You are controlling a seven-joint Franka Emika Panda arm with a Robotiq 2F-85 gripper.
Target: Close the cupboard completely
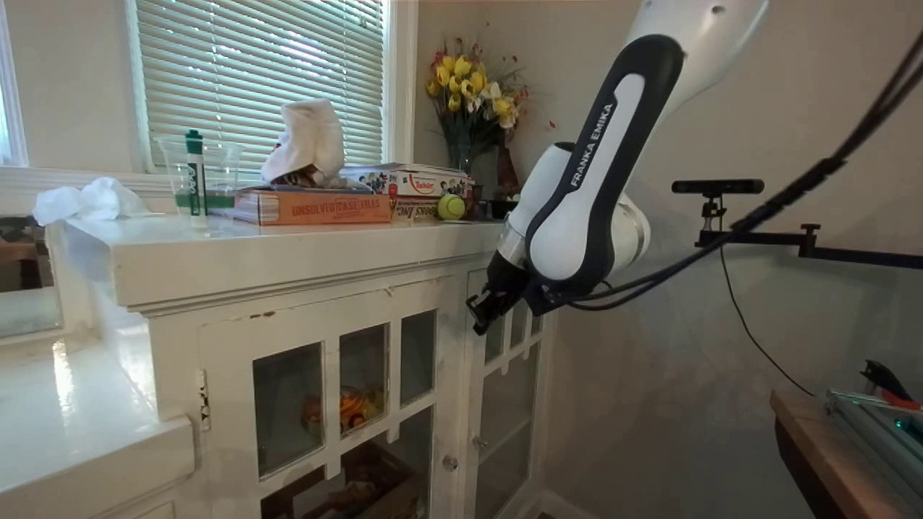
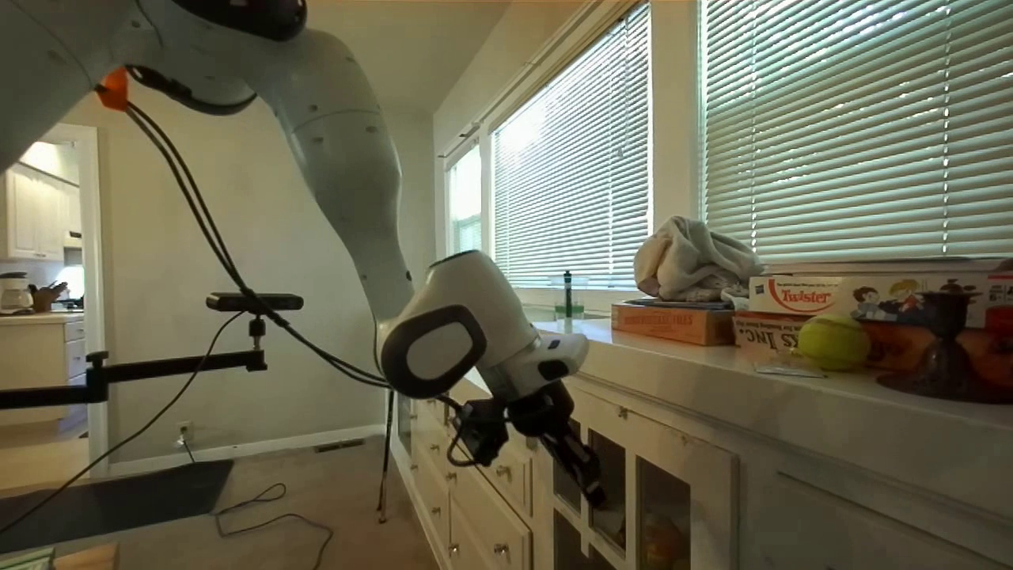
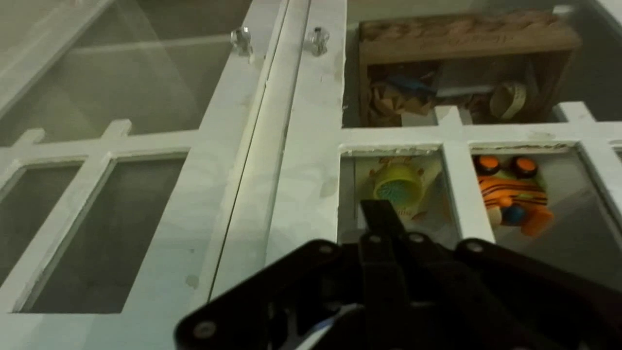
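The white cupboard (image 1: pixel 303 252) shows in both exterior views (image 2: pixel 807 412) and has two glass-paned doors. In the wrist view the left door (image 3: pixel 199 204) and right door (image 3: pixel 311 194) flank a white centre post, each with a clear knob (image 3: pixel 241 40) (image 3: pixel 319 41). Both doors look shut or nearly so; a thin dark line runs along the left door's edge. My gripper (image 3: pixel 384 214) is shut and empty, its tip over the right door's upper pane. In both exterior views the gripper (image 1: pixel 479 316) (image 2: pixel 593 495) points down at the door fronts. I cannot tell whether it touches.
On the cupboard top are an orange box (image 1: pixel 324 207), a Twister box (image 1: pixel 418 180), a white cloth (image 1: pixel 306 140), a tennis ball (image 1: pixel 451 207), a marker (image 1: pixel 195 173) and a dark candle holder (image 2: pixel 946 348). A camera on an arm (image 1: pixel 717 187) stands beyond the robot.
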